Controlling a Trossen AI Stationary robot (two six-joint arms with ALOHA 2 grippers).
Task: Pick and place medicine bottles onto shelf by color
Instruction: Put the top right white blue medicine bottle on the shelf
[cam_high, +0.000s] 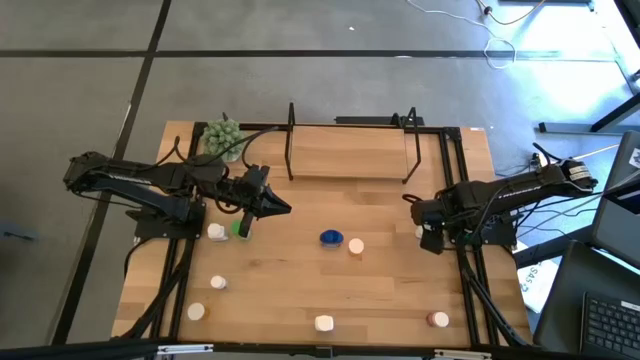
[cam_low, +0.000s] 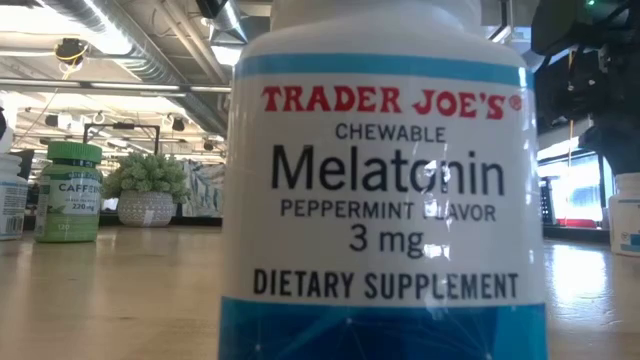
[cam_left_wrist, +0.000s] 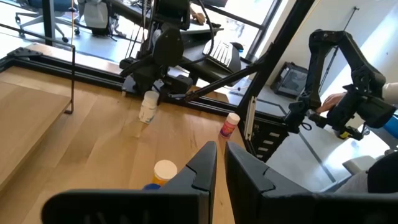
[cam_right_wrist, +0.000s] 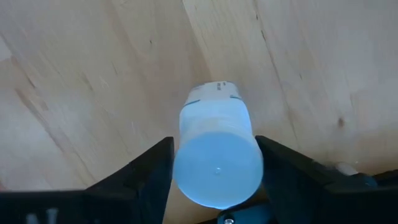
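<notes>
The right gripper (cam_right_wrist: 214, 186) hangs over the bench's right edge with a white bottle (cam_right_wrist: 217, 155) standing upright directly between its jaws, cap toward the wrist, long axis in line with the approach; the jaws stand wide on either flank, and I cannot tell whether they touch it; closing looks like the next step. The shelf (cam_high: 350, 150) lies along the far edge, well apart. The left gripper (cam_high: 275, 207), jaws nearly shut and empty, waits near the left side beside a green bottle (cam_high: 243, 228).
</notes>
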